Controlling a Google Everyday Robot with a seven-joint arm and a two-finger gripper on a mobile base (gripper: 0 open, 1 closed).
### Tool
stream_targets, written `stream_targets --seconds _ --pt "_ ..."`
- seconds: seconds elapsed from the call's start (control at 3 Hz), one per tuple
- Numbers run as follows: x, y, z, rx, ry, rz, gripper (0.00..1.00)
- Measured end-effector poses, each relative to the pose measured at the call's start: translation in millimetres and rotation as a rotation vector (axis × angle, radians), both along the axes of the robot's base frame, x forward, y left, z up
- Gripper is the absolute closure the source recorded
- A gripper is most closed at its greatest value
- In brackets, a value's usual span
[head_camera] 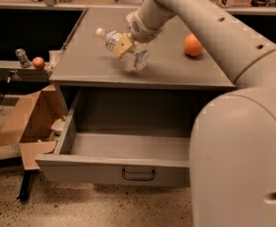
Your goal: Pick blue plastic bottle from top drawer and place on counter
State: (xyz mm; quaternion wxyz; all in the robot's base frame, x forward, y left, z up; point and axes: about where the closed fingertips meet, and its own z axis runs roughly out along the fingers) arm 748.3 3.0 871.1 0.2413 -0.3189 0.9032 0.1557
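Gripping bottle w/ my gripper, fingers clamped on its middle, tilted over counter; cap twd 10 o'clock, orange at 3, drawer open.

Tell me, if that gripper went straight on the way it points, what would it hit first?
Probably the counter. The gripper, shut on the bottle, points down over it, so the bottle would likely touch the top first; the gap is hard to judge.
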Motion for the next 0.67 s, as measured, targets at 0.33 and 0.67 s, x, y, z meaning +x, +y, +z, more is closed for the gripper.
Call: stream_targets --seconds 0.33,0.67 --pt "13.6 7.5 -13.7 -0.026 0.019 -0.008 1.0" --pt "14.4 8.2 -14.2 -0.026 0.019 -0.008 0.74"
